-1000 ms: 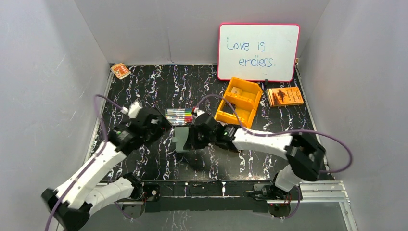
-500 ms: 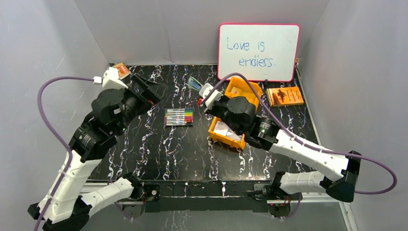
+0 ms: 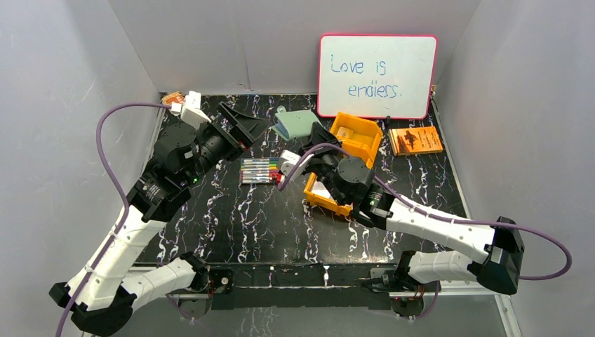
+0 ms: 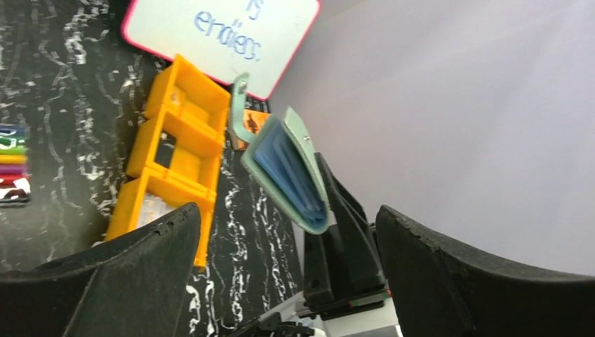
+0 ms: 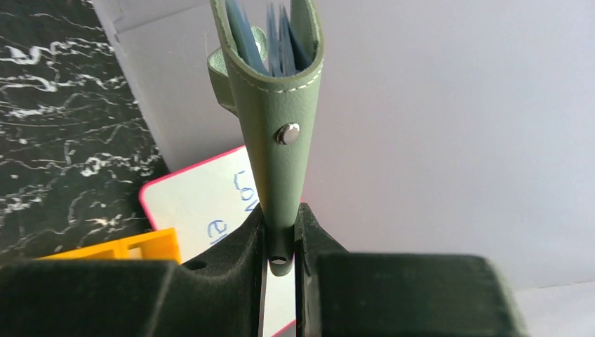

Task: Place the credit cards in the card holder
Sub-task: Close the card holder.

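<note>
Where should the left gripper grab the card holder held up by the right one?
Probably one green outer flap of the card holder near its free open end, approached from the left: the right gripper clamps the opposite end, and the open left gripper faces it.
</note>
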Controlling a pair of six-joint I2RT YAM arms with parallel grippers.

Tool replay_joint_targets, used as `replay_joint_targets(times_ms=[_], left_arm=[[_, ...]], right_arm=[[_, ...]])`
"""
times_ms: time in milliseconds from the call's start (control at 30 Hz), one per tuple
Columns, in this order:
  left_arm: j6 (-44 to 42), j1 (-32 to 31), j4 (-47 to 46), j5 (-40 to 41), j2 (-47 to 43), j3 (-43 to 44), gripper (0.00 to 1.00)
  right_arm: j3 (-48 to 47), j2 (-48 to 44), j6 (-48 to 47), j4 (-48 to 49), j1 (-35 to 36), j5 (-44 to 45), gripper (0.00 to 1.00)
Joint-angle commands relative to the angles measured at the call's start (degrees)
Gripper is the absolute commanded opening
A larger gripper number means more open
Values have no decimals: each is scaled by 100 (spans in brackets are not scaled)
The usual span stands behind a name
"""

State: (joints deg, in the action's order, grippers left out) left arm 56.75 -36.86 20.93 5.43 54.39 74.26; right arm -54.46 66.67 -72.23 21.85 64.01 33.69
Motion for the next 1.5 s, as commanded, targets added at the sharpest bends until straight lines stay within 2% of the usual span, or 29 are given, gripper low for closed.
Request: replay_joint_targets(times_ms=[0, 167, 367, 767, 1033, 1067, 1200, 1300, 1467], left_arm=[[125, -5, -522, -751, 15, 35, 92], [322, -5, -670, -901, 37, -228, 92], [266, -5, -698, -875, 200, -134, 92], [452, -5, -719, -627, 503, 60, 92], [598, -3, -853, -841, 698, 34, 77], [593, -5, -940, -930, 721, 19, 69], [622, 0, -1114, -1073, 730, -76, 55], [619, -4, -1169, -1183, 779, -94, 52], [605, -5, -1223, -1350, 864, -92, 54]], right_arm=[[48, -151, -786, 1159, 78, 237, 0], [137, 218, -1325, 1997, 250, 758, 0], [161, 633, -1938, 2949, 497, 1146, 0], [-64, 907, -2223, 3393, 758, 1443, 0], [-108, 892, -2272, 3466, 801, 1592, 0], [-101, 887, -2278, 3484, 820, 1631, 0], [-92, 891, -2278, 3498, 848, 1658, 0], [-124, 910, -2270, 3502, 865, 1670, 0], [-153, 957, -2263, 3536, 903, 1724, 0]])
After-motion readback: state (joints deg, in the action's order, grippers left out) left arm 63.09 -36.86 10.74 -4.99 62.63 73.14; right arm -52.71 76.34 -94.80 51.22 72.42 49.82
